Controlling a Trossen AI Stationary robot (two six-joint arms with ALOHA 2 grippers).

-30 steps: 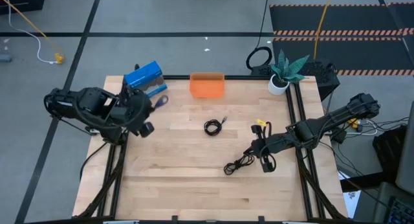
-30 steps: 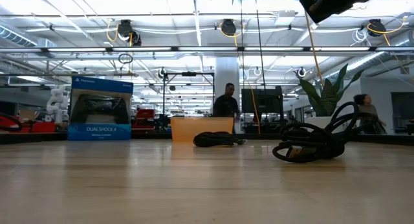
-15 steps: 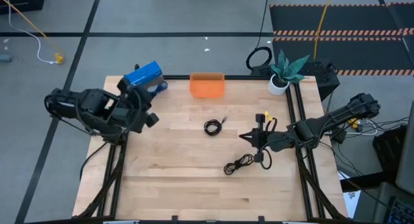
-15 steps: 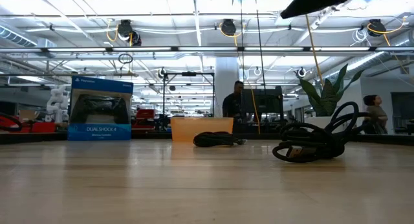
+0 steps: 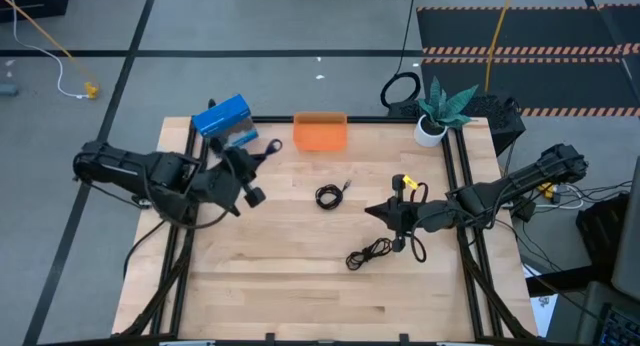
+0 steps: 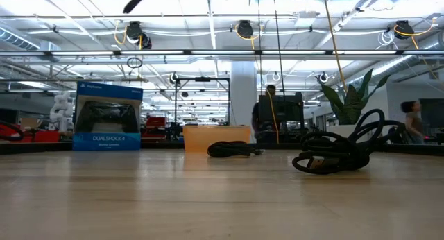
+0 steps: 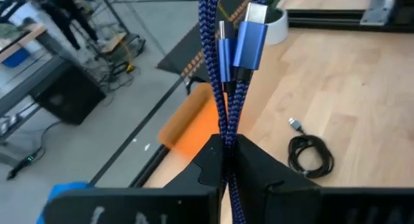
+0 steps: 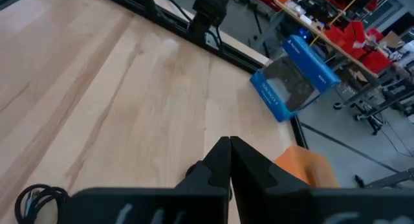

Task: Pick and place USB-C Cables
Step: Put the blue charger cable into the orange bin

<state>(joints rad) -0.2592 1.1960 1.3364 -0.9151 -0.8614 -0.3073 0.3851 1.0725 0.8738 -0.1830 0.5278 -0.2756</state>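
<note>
Pale wood table [image 5: 300, 276] fills mid-frame. My left gripper [image 7: 226, 149] pinches the purple-blue cable [image 7: 223, 68], lifted left of centre, probably for the orange bin [image 5: 320, 132] at top. My right gripper [image 8: 228, 153], fingers together and empty, hangs right of centre above the loose black tangle [image 5: 369, 253]; the tight coil [image 5: 328, 196] lies centre.

Bystanders on the wooden table [image 5: 300, 276]

Orange bin [image 5: 320, 132] at the far edge, blue box [image 5: 222, 118] beside it, potted plant [image 5: 440, 111] in the corner.
</note>
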